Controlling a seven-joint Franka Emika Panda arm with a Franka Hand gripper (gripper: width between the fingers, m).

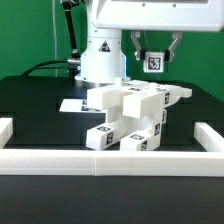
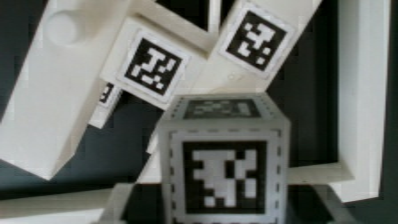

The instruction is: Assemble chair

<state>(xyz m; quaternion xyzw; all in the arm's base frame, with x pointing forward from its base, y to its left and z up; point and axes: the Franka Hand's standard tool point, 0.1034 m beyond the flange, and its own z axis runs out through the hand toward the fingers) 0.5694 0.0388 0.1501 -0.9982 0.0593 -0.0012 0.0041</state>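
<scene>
The partly joined chair [image 1: 128,115] stands in the middle of the black table: white blocky slabs and posts with black-and-white tags, stepped and leaning. My gripper [image 1: 153,52] hangs above its back right part and is shut on a small white tagged chair block [image 1: 153,63], held clear of the structure. In the wrist view the block [image 2: 217,160] fills the space between my gripper's [image 2: 217,205] fingers, tag facing the camera. Beyond it lie tagged white chair slabs [image 2: 160,65], tilted.
A long low white rail [image 1: 110,161] runs along the front, with ends at the exterior view's left [image 1: 6,128] and right [image 1: 213,134]. The marker board [image 1: 72,104] lies behind the chair. The robot base [image 1: 100,55] and cables stand at the back.
</scene>
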